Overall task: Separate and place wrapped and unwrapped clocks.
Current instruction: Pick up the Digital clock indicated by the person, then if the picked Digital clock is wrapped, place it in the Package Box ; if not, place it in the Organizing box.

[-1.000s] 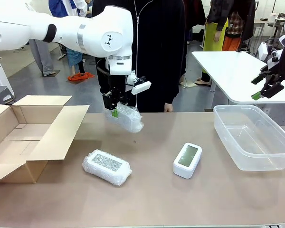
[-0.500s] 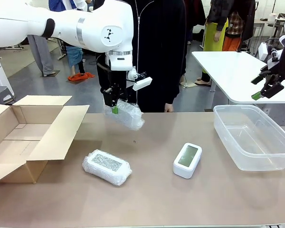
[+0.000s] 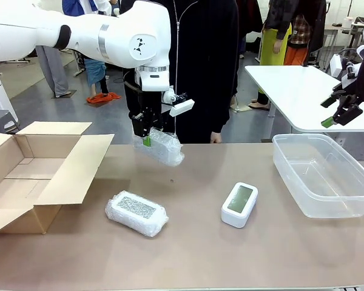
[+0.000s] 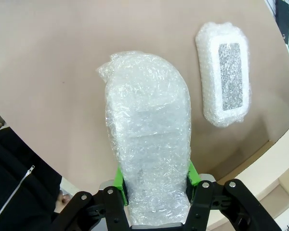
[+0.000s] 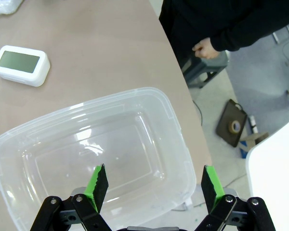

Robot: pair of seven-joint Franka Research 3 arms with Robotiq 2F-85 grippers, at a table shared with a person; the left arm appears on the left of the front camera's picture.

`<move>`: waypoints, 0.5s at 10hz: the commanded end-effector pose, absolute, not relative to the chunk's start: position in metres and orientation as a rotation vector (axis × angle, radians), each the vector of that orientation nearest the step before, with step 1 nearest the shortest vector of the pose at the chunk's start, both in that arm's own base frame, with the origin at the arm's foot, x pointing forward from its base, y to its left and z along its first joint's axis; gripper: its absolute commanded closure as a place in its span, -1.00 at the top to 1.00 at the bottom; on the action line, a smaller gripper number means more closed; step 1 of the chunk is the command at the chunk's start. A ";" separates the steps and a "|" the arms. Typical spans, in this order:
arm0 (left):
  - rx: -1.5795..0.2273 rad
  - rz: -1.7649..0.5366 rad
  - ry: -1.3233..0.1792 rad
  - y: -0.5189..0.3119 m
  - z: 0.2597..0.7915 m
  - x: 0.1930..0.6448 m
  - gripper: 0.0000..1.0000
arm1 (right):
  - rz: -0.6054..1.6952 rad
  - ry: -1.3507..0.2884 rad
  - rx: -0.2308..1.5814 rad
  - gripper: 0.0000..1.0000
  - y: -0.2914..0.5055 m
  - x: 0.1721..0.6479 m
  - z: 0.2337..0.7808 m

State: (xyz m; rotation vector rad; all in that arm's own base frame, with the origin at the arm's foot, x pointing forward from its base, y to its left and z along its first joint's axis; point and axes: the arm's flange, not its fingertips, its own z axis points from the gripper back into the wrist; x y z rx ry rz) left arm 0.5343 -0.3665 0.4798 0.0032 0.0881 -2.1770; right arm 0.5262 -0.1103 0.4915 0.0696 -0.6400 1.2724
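the left gripper clamps one bubble-wrapped bundle between its green pads, holding it in the air above the far middle of the surface, to the right of one open cardboard box. there are two wrapped bundles in all: the second bundle (a grey speckled face shows through its wrap) lies near left on the surface. one bare white clock lies to its right, screen up. the right gripper hangs with jaws apart, holding nothing, over one clear plastic bin at the right.
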 end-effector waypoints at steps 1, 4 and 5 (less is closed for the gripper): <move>0.008 -2.177 0.084 -0.366 0.483 0.534 -0.29 | 1.277 -0.639 0.071 1.00 -0.111 0.526 0.491; 0.008 -2.177 0.084 -0.366 0.483 0.534 -0.29 | 1.277 -0.639 0.071 1.00 -0.111 0.526 0.491; 0.008 -2.177 0.084 -0.366 0.483 0.534 -0.29 | 1.277 -0.639 0.071 1.00 -0.111 0.526 0.491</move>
